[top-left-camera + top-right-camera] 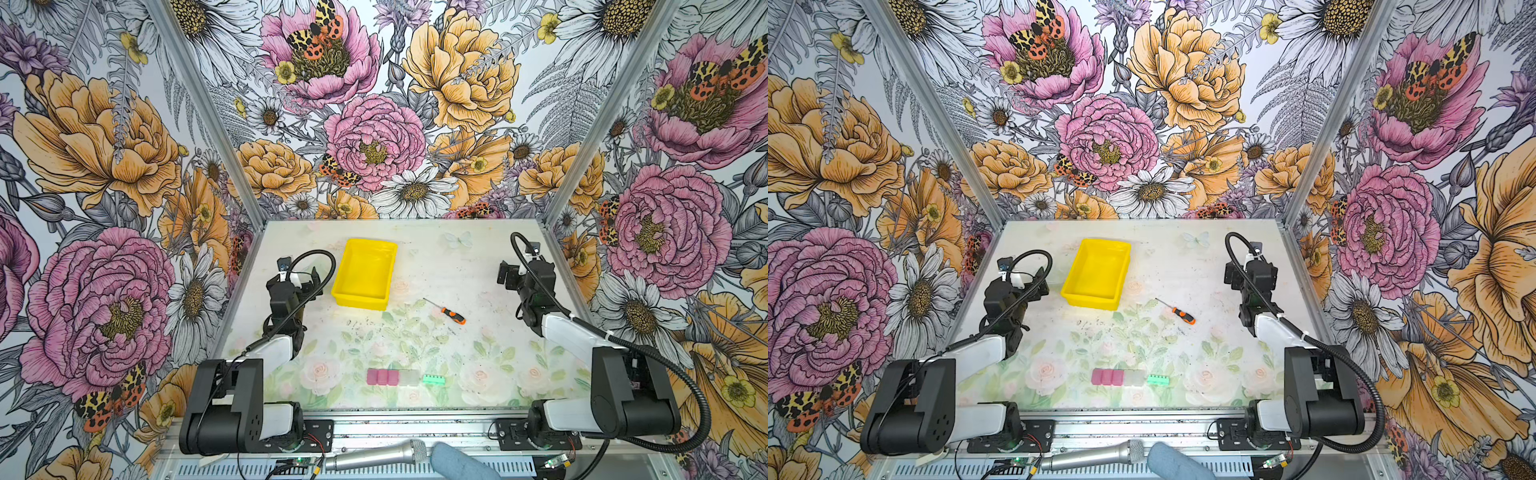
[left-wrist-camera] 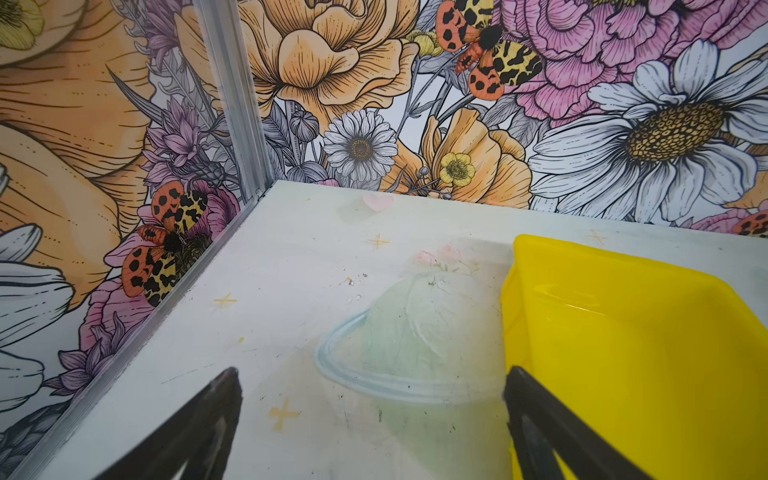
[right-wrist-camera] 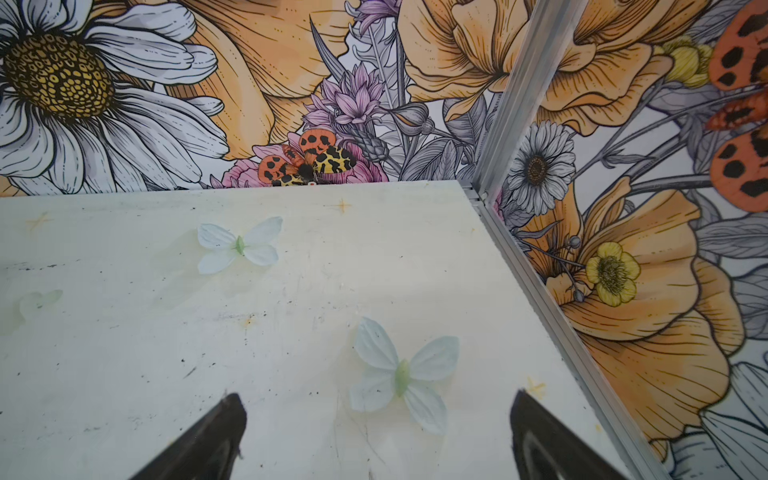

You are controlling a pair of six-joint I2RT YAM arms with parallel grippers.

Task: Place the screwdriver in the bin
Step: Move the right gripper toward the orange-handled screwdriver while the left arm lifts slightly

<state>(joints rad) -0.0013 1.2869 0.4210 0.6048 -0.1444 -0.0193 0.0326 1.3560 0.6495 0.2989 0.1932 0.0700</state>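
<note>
Right gripper (image 3: 376, 397): jaws spread wide and empty, hanging over bare worktop (image 1: 457, 266) near the far right corner. Left gripper (image 2: 372, 374): also wide open and empty, near the left edge, one finger just beside the left wall of the bin (image 2: 623, 332).

Screwdriver (image 1: 449, 312): lies flat on the worktop, right of centre and about mid-depth, between the bin (image 1: 361, 300) and the right gripper. It is outside the bin, near the bin's near right corner. The thin shaft points towards the far left and the orange-and-black handle towards the near right. The bin appears empty in both top views.

Likely faults: the tool is slim and low, so a descent that is too deep would probably scrape the fingers on the surface. A pinch on the shaft instead of the handle could let it pivot or slip. A low carry might catch the tip on the flared rim and shove the light bin.

Surroundings: pink blocks (image 1: 382, 377), clear blocks (image 1: 409, 377) and a green block (image 1: 434, 379) sit in a row near the front edge, well apart from the tool. A microphone (image 1: 374, 455) lies beyond that edge. Nothing stands between the right gripper and the screwdriver.
</note>
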